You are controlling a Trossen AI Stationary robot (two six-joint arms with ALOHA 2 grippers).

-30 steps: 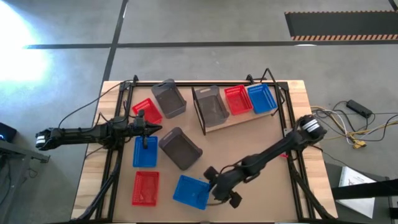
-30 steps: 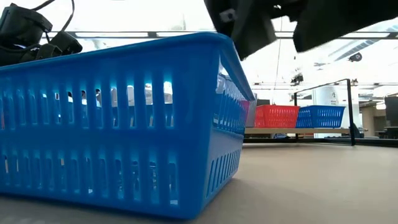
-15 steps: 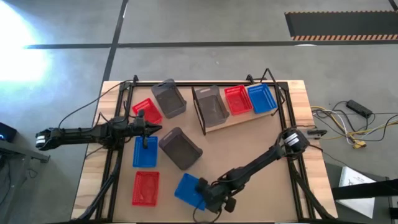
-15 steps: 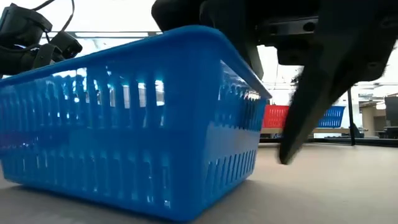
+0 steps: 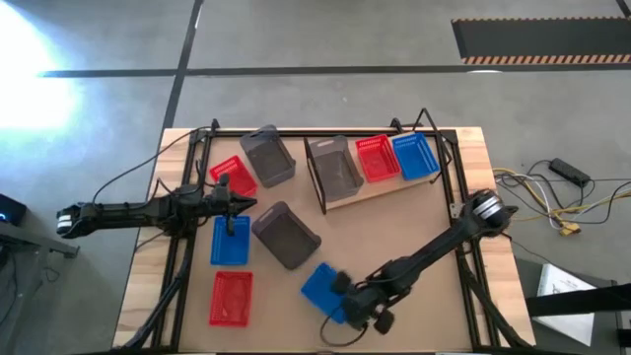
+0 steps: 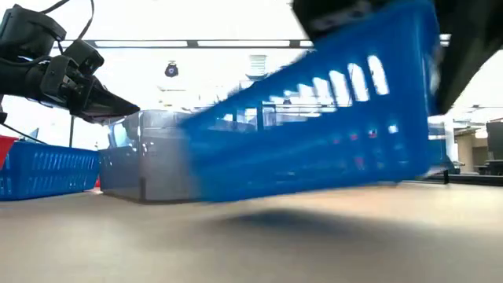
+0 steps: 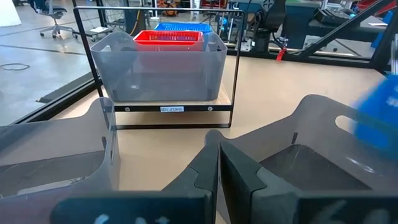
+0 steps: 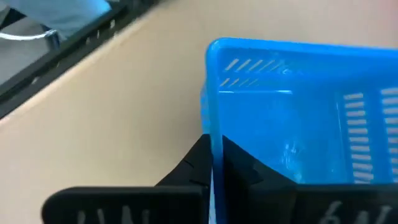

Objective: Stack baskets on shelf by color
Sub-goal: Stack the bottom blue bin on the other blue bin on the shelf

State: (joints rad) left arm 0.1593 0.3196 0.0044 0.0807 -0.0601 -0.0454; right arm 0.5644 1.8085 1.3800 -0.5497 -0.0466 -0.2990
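Right gripper (image 5: 347, 298), near the table's front edge, is clamped on the rim of a blue basket (image 5: 323, 289), tilted clear of the tabletop. Left gripper (image 5: 237, 205), fingers together, hovers above another blue basket (image 5: 230, 243). Shelf (image 5: 389, 184) beyond.

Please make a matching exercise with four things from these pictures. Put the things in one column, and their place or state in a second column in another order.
Things:
1. right gripper
2. left gripper
3. shelf
4. red basket nearest the table's front edge

Places or states:
A. carries three baskets
B. lies flat on the table
C. shut on a tilted blue basket
D. shut, holding nothing

Pairs: 1-C, 2-D, 3-A, 4-B
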